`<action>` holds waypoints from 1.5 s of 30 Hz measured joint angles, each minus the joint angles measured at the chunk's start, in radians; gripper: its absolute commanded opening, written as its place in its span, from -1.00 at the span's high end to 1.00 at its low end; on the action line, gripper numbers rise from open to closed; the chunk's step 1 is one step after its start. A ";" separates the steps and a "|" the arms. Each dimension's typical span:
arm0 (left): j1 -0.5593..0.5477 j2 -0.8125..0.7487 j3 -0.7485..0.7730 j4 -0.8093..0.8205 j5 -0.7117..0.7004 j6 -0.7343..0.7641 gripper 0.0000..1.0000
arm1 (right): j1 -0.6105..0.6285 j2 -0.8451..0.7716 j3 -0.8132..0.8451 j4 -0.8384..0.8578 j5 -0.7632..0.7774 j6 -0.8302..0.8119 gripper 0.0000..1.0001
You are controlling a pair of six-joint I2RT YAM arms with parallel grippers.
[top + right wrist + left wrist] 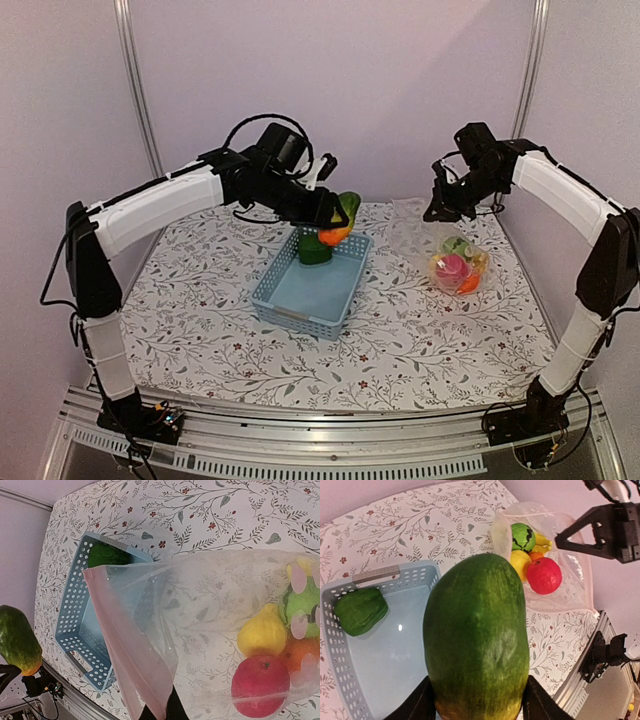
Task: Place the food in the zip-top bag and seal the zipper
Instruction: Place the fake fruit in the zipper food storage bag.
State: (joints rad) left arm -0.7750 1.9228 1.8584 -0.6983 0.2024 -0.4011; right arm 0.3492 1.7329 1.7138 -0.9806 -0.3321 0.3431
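Note:
My left gripper [335, 222] is shut on the green-orange mango [477, 640] and holds it in the air over the far end of the blue basket [290, 300]. The mango also shows in the top view [340, 222] and at the left edge of the right wrist view [17, 639]. The green pepper [315, 250] lies in the basket's far end [360, 611]. My right gripper [440, 205] is shut on the zipper strip [125, 655] of the clear zip-top bag [450, 245], lifting its mouth. Inside lie the red apple [260, 685], banana [261, 635], orange [300, 657] and striped melon [302, 607].
The basket [75, 625] stands mid-table on the flowered cloth, left of the bag. A metal rail [330, 450] runs along the near edge. Pale walls close in behind and on both sides.

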 measured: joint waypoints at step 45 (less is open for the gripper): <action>-0.035 0.448 0.401 0.172 0.367 -0.343 0.36 | 0.060 -0.004 0.000 -0.039 -0.010 -0.007 1.00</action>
State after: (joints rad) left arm -0.8104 2.3711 2.2589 -0.5266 0.5697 -0.7444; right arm 0.4088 1.7287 1.7138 -1.0195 -0.3424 0.3363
